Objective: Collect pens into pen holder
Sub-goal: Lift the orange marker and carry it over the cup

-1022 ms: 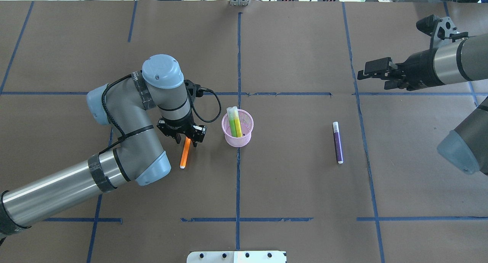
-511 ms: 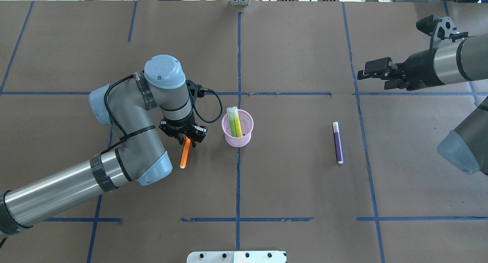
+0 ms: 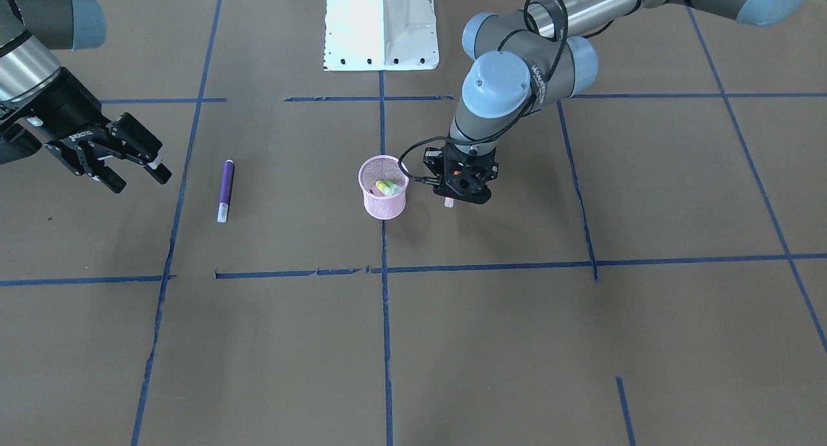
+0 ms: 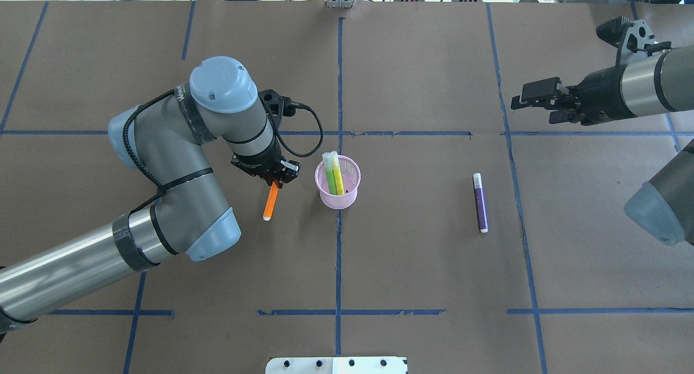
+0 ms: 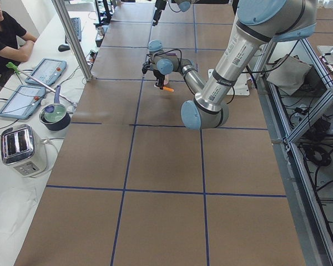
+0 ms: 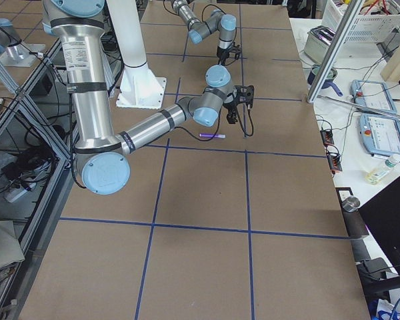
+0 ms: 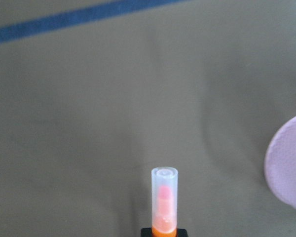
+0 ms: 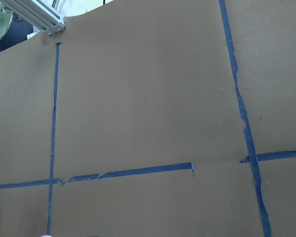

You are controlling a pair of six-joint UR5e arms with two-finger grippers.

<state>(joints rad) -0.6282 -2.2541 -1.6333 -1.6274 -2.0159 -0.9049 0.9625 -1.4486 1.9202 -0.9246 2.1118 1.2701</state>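
My left gripper (image 4: 275, 182) is shut on the upper end of the orange pen (image 4: 270, 202) and holds it off the table, just left of the pink mesh pen holder (image 4: 338, 192). In the left wrist view the orange pen (image 7: 164, 197) sticks out with its pale clear cap forward, and the pen holder's edge (image 7: 288, 165) shows at the right. A green pen (image 4: 329, 174) and a yellow pen (image 4: 338, 174) stand in the holder. The purple pen (image 4: 480, 202) lies on the table to the right. My right gripper (image 4: 519, 102) is open and empty, far right and beyond it.
Brown paper with blue tape lines (image 4: 339, 92) covers the table. A white base plate (image 4: 336, 365) sits at the near edge. From the front, the holder (image 3: 383, 199) is beside my left gripper (image 3: 460, 189), and the purple pen (image 3: 225, 189) lies near my right gripper (image 3: 137, 172).
My left gripper has closed on the orange pen and lifted it off the table, moving slightly toward the pen holder. The right arm has shifted only a little.
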